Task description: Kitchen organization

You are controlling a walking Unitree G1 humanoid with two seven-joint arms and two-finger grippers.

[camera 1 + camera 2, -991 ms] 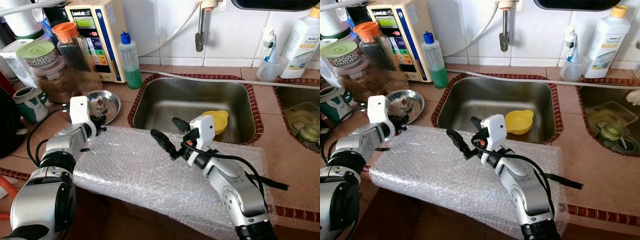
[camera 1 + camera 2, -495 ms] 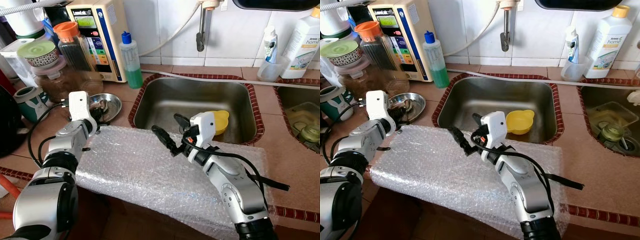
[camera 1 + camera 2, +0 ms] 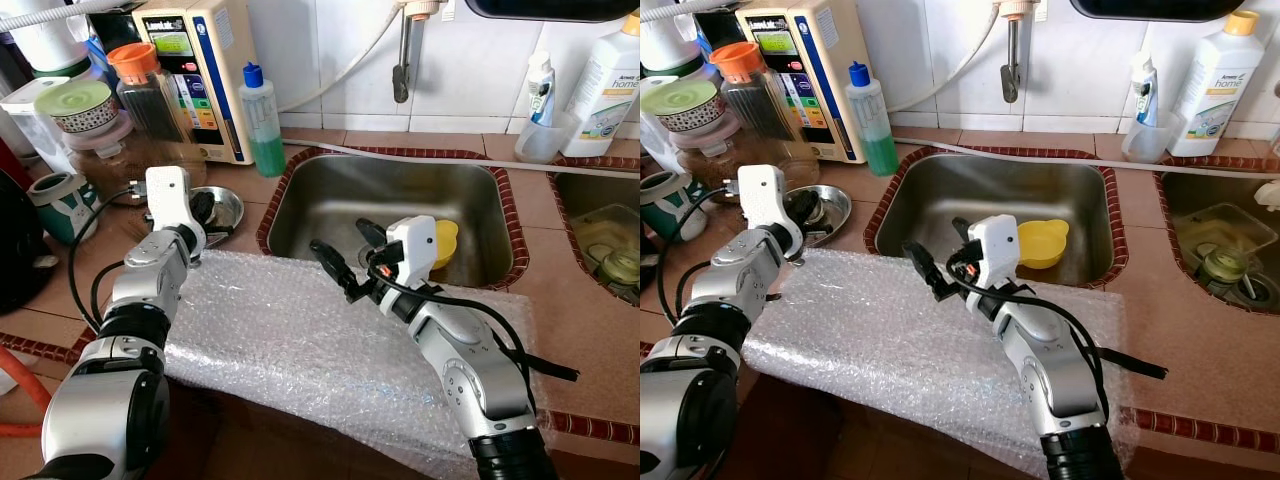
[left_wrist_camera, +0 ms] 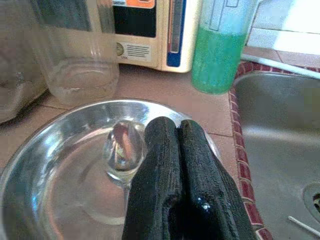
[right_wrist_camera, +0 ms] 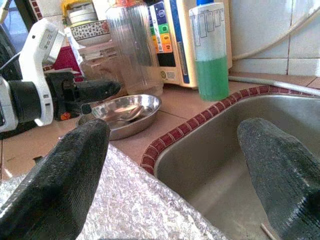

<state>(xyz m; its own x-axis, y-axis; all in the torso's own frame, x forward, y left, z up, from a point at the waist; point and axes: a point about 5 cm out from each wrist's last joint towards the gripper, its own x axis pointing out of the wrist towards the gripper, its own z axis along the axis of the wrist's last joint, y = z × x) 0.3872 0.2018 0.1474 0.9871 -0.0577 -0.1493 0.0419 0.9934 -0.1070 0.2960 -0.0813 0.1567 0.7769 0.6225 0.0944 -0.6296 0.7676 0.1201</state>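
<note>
A round steel dish (image 3: 228, 207) sits on the counter left of the sink, with a spoon (image 4: 121, 146) lying in it. My left gripper (image 4: 173, 129) hovers over the dish's near side, fingers pressed shut with nothing between them; its black fingers (image 3: 200, 207) point into the dish. My right gripper (image 3: 340, 240) is open above the far edge of a bubble wrap sheet (image 3: 280, 335), at the sink's (image 3: 400, 190) front rim. Its two fingertips (image 5: 70, 170) stand wide apart. A yellow cup (image 3: 1040, 243) lies in the sink behind the right wrist.
A green-liquid bottle (image 3: 258, 120), a cream appliance (image 3: 195, 70) and several jars (image 3: 125, 130) crowd the back left. A mug (image 3: 60, 205) stands at far left. The tap (image 3: 400, 60) hangs over the sink. White bottles (image 3: 610, 85) and a second basin (image 3: 600, 235) lie to the right.
My left gripper has moved forward from the bubble wrap's corner to over the steel dish. The right gripper has crept slightly toward the sink, still open.
</note>
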